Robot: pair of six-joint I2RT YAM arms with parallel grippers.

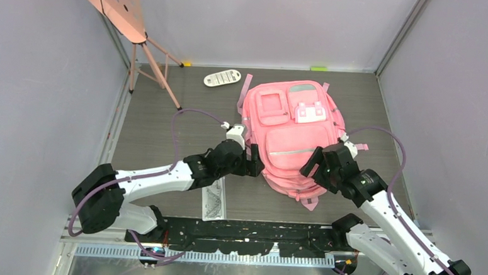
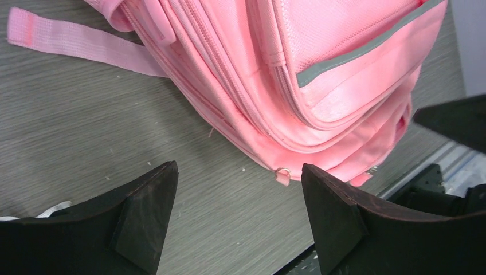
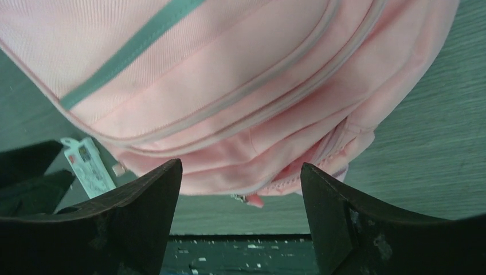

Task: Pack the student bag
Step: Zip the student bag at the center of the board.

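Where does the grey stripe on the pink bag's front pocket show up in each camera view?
Top external: grey stripe just right of centre, across the student bag.
Left wrist: upper right, slanting up to the corner.
Right wrist: upper left, tinted teal.
Shared landmark: the bag's zipped near end.
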